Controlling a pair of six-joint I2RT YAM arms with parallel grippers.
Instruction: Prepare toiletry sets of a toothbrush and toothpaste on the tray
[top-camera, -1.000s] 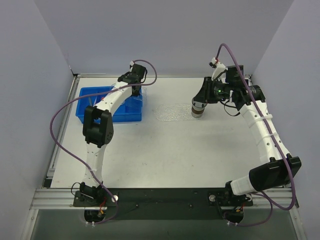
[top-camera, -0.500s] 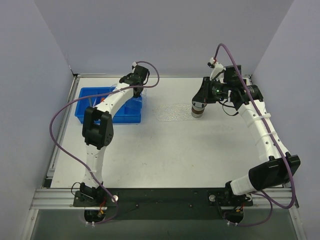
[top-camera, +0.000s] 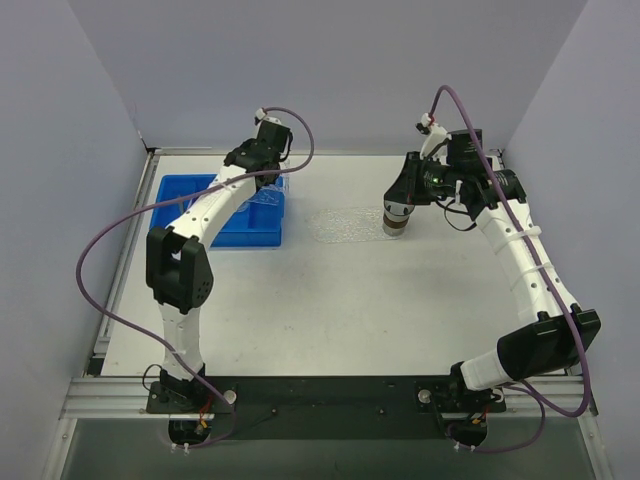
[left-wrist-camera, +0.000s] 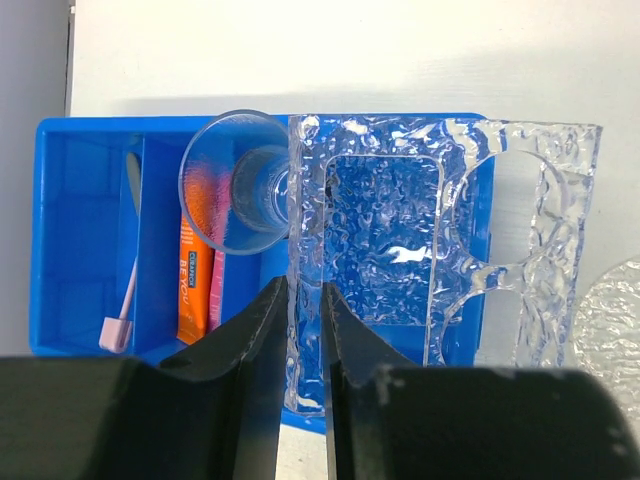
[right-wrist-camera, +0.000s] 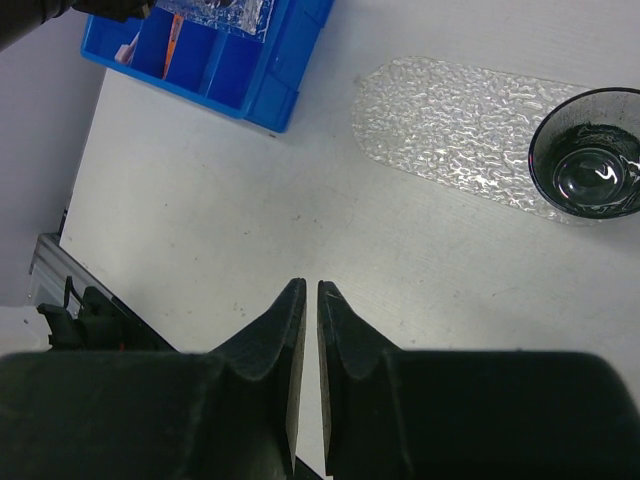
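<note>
My left claw (left-wrist-camera: 300, 330) is clamped on the edge of a clear textured insert (left-wrist-camera: 385, 240) over the blue bin (left-wrist-camera: 90, 200). The orange toothpaste (left-wrist-camera: 192, 280) and toothbrush (left-wrist-camera: 127, 295) lie just left of it. My right claw (right-wrist-camera: 302, 300) is together and empty, with the tray (right-wrist-camera: 440, 120) ahead-right. Gripped so narrowly, the insert could swing and slip.

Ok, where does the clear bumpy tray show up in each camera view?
Top external: the tray lies mid-table toward the far side, right of the blue bin.
Left wrist: the tray shows only a rounded end at the right edge, past the blue bin.
Right wrist: the tray is upper right, a dark cup at its right end.
Shared landmark: the blue bin.
</note>
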